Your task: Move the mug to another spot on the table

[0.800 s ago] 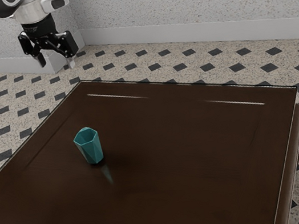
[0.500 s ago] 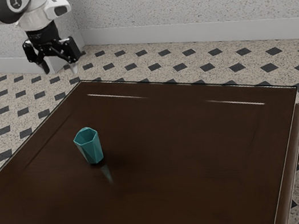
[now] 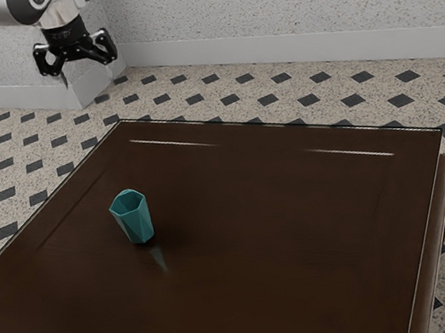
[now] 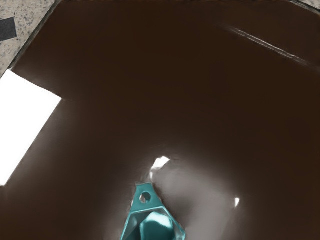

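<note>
Teal mug [image 3: 132,216] stands upright on the dark brown tabletop [image 3: 286,233], left of centre in the exterior frame. Black end effector [image 3: 76,60] hangs in the upper left of that frame, over the tiled floor [image 3: 321,89] beyond the tabletop's far corner. It is well apart from the mug, its fingers spread wide and holding nothing. From the wrist camera, the mug [image 4: 151,222] shows its rim and a handle with a small hole, on glossy tabletop [image 4: 175,90].
</note>
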